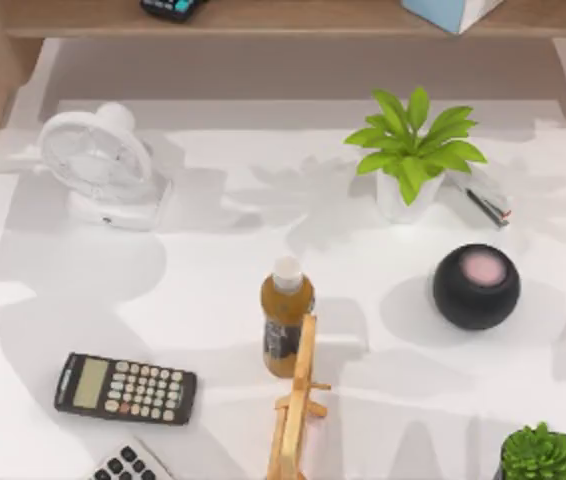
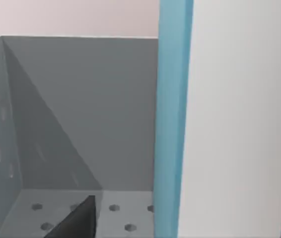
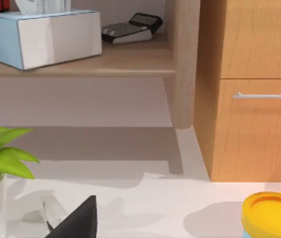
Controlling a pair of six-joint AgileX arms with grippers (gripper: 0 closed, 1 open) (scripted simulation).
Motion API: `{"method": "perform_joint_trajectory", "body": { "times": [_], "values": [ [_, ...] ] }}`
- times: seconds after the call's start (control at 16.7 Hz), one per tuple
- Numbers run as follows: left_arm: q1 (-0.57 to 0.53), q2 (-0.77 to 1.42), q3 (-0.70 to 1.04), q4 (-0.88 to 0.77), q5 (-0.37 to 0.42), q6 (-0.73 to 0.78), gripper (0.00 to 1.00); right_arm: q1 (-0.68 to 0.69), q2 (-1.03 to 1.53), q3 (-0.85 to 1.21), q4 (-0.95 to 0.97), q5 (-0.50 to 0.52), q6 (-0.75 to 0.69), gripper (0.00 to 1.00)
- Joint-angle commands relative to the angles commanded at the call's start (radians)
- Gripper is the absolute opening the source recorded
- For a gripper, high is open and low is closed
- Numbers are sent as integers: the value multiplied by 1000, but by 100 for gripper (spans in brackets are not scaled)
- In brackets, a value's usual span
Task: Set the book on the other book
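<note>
White desk (image 1: pixel 213 290) under a wooden shelf (image 1: pixel 293 18). Left gripper (image 2: pixel 76 223): grip unclear, beside a blue-edged book (image 2: pixel 173 119) in a grey perforated bin (image 2: pixel 81 109). Right gripper (image 3: pixel 76 220): also unclear, over the desk's right side.

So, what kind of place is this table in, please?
Probably a rendered office or study desk: a calculator and a small white desk fan sit on the white table, and a tissue box stands on a wooden shelf behind.
</note>
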Motion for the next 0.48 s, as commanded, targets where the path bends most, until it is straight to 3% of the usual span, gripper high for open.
{"method": "perform_joint_trajectory", "body": {
  "times": [0.48],
  "values": [
    [-7,23,32,-8,-7,0,100,0,0,0,0,0,0,100]
  ]
}}
